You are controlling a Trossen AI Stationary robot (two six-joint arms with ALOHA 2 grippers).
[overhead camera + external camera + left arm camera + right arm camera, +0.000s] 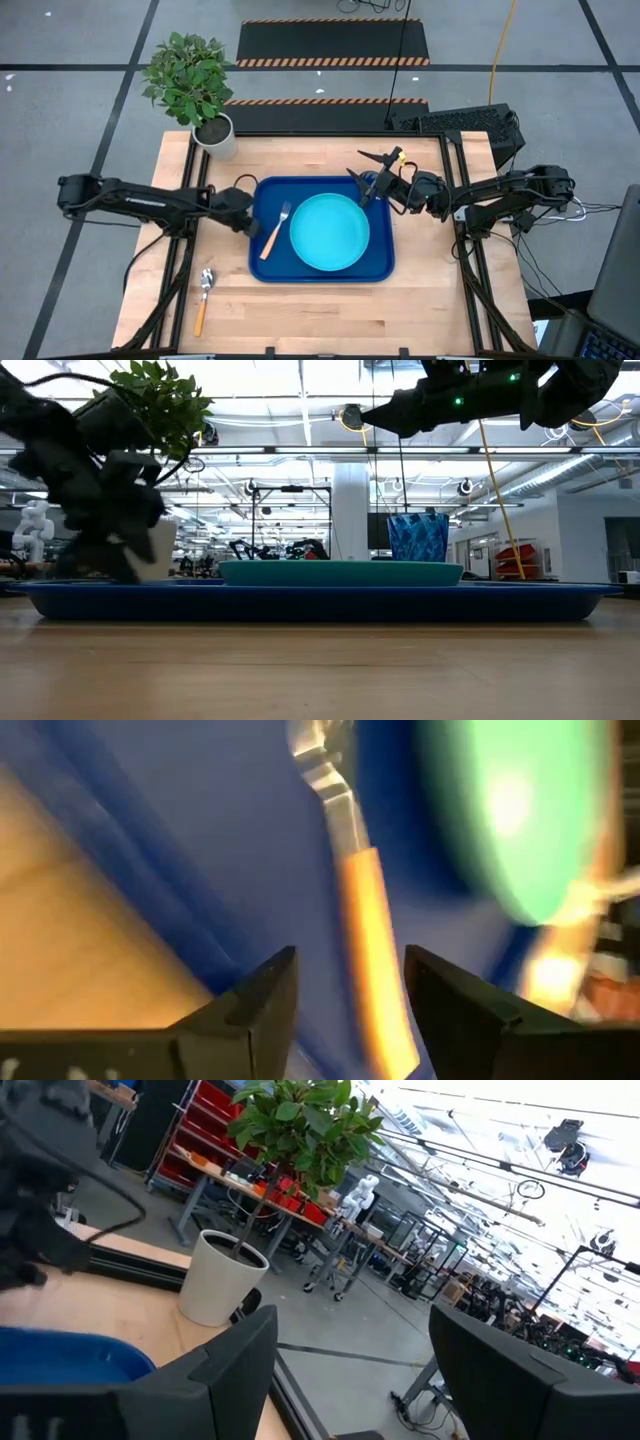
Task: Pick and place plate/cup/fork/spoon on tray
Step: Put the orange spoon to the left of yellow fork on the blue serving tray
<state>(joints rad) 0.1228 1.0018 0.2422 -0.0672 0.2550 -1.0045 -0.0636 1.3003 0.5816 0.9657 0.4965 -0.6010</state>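
The dark blue tray lies at the table's middle with the turquoise plate flat on it. The fork lies on the tray floor left of the plate, tines toward the far edge. My left gripper is open at the tray's left rim; in its wrist view the fork's orange handle runs just beyond its fingers. The blue cup stands upright at the tray's far right corner. My right gripper is open, raised above the cup. The spoon lies on the bare table, near left.
A potted plant in a white pot stands at the table's far left corner, also seen as the pot in the right wrist view. Bare wood stretches along the near edge, in front of the tray.
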